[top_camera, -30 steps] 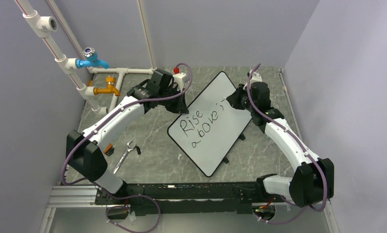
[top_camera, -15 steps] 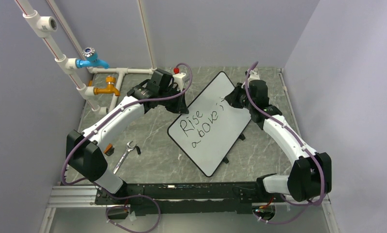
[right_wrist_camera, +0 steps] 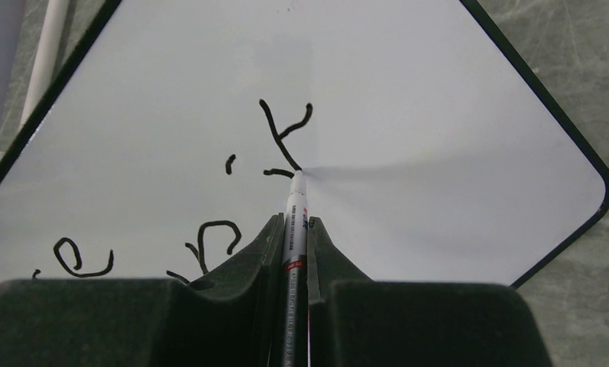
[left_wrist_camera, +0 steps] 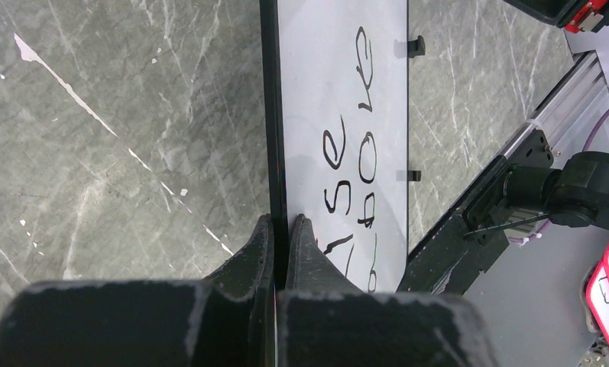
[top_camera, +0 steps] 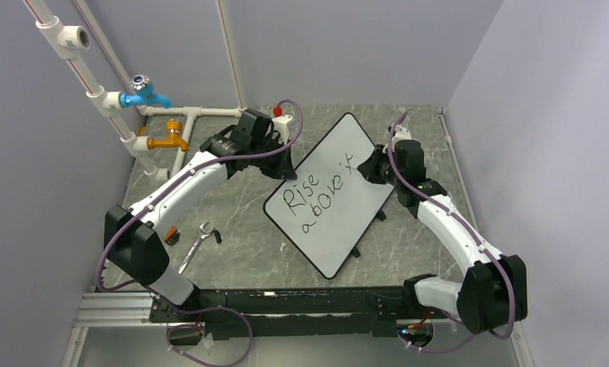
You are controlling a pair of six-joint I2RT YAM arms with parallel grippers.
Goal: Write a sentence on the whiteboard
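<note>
Reads "Rise above it" so far on the whiteboard (top_camera: 339,153), askew on the bench (top_camera: 240,229); likely more of the sentence (top_camera: 299,197) to come. Clamped at the rim by the left gripper (left_wrist_camera: 280,223), met at the "t" by the marker (right_wrist_camera: 296,195) pinched in the right gripper (right_wrist_camera: 295,223).

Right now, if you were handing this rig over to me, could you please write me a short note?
Left gripper: shut on the whiteboard rim, steadying it.
Right gripper: shut on a marker, tip touching the board at the foot of the "t".
Done: the sentence reads "Rise above it".
Left: any remaining words, then lift the marker.
</note>
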